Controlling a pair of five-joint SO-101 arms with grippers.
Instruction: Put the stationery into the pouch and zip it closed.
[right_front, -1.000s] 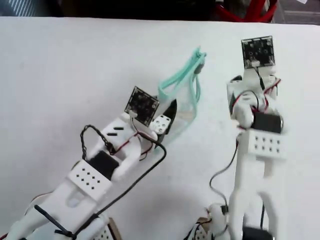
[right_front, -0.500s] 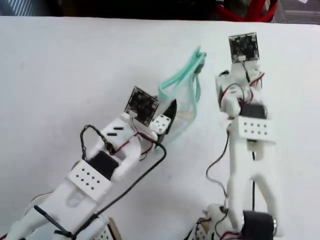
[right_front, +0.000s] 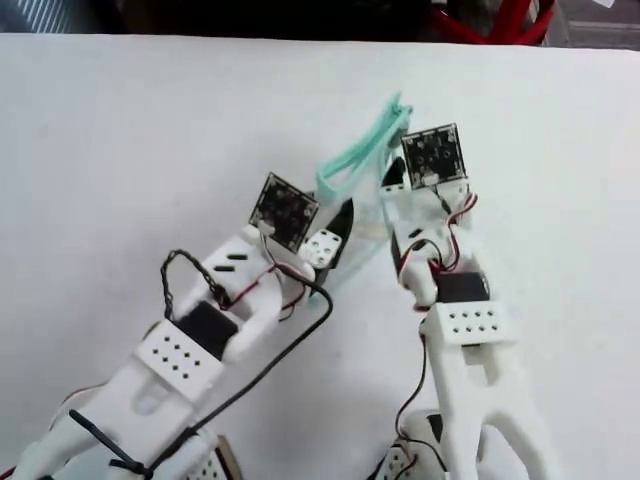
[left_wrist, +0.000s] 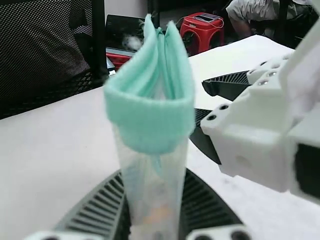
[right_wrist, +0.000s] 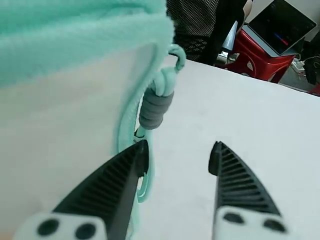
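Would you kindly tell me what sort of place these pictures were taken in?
Probably an office or lab room set up for robot work: two robot arms share a white table, and behind it stand a black mesh chair, a red stool and what looks like a laptop.

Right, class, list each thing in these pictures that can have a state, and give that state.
pouch, held up on edge, zip looks open
zip pull, free, not gripped
left gripper, shut on the pouch
right gripper, open, tips just short of the zip pull
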